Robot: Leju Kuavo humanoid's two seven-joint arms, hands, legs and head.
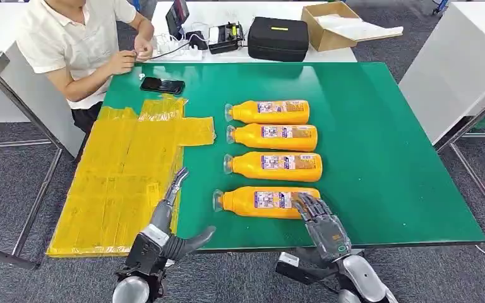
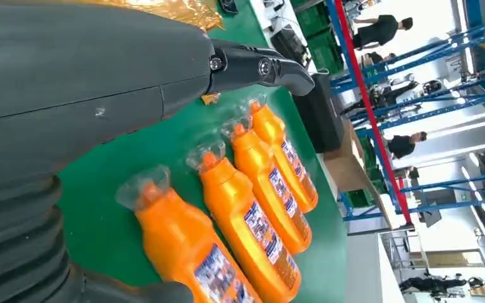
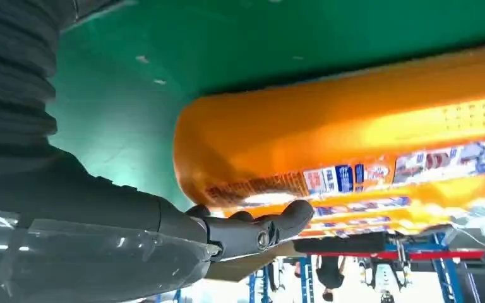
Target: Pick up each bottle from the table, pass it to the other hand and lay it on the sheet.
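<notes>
Head view: right robot hand (image 1: 319,218) at base end of nearest bottle (image 1: 266,201) lying on green surface (image 1: 385,158), fingers on it, not yet closed; left robot hand (image 1: 170,221) released beside yellow sheet (image 1: 123,180). Risk: rounded bottle rolling away under partial end grip.

Silver forearms | grey ribbed wrist covers | left hand (image 1: 164,218) and right hand (image 1: 321,222) dark grey (small screws at finger joints)
</notes>
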